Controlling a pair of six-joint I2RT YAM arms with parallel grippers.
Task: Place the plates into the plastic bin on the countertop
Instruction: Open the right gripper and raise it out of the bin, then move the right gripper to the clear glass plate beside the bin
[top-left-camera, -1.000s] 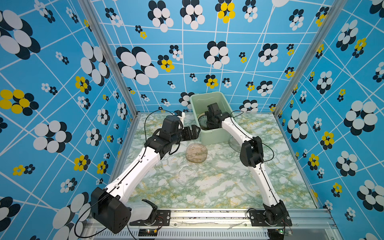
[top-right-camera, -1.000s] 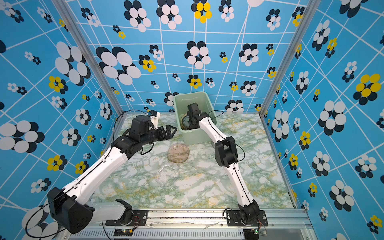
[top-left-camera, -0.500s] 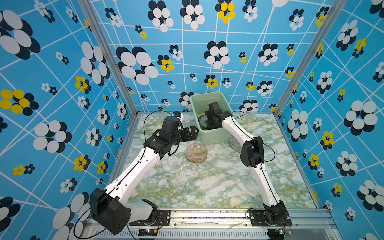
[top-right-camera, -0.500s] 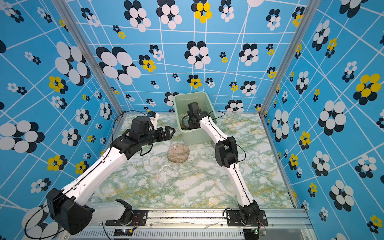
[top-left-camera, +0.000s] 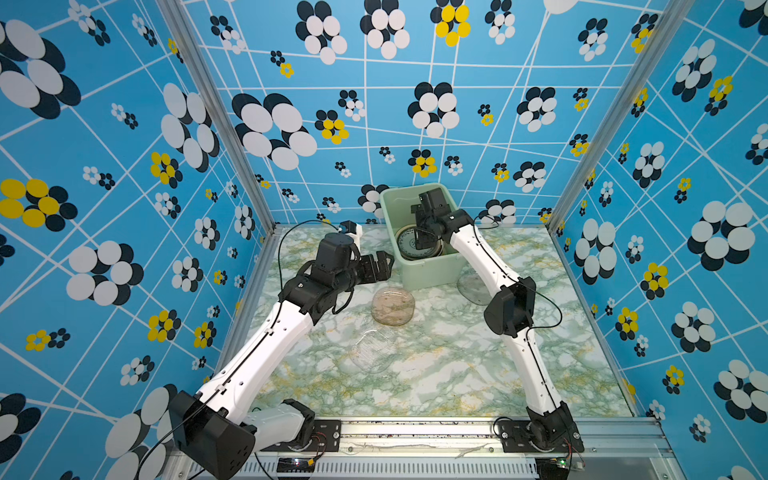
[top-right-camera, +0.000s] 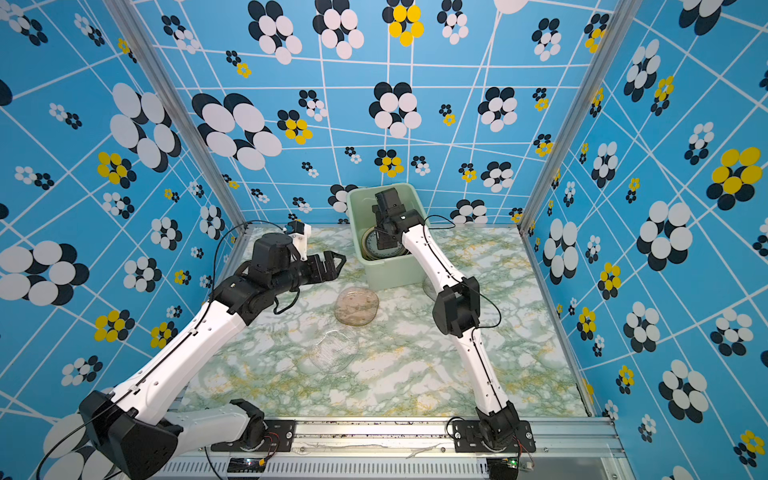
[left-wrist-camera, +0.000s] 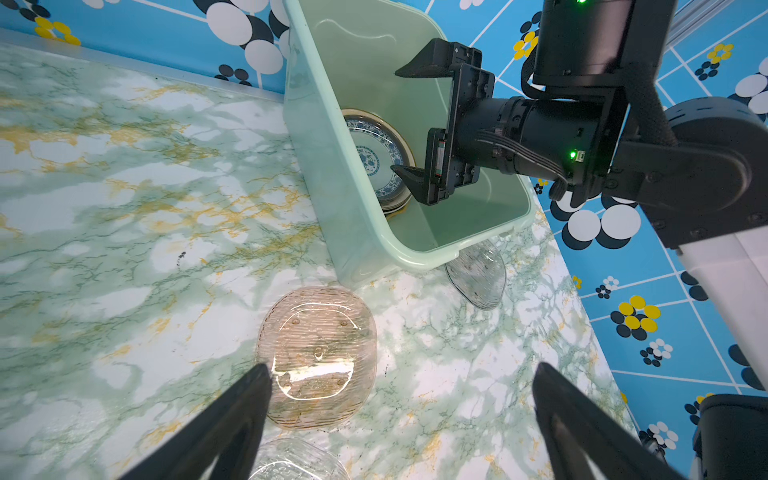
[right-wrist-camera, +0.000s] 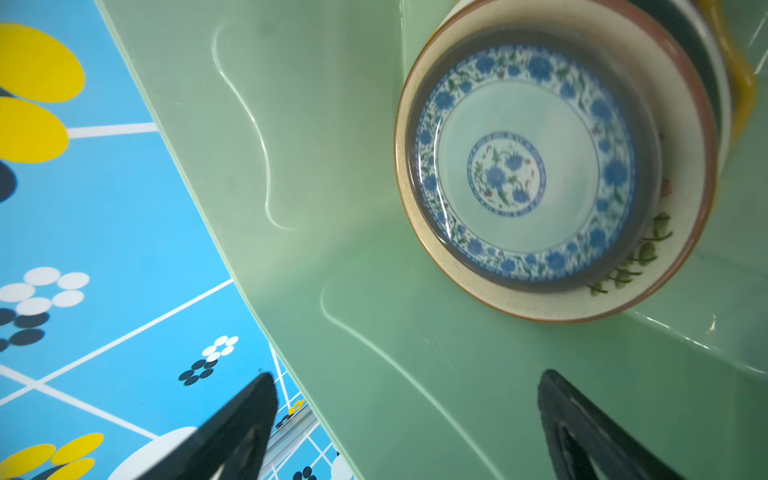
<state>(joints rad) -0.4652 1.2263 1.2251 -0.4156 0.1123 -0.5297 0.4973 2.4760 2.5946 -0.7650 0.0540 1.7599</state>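
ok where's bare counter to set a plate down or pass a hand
Bare: the countertop front strip from the clear plate to the right wall, and the back-right corner beside the plastic bin. Crowded: just before the bin, around the brown plate, grey plate and left gripper.

You are looking into a small robot test booth, blue flowered printed walls on three sides, aluminium corner posts, marble-pattern countertop as floor, two white robot arms bolted on a front metal rail.
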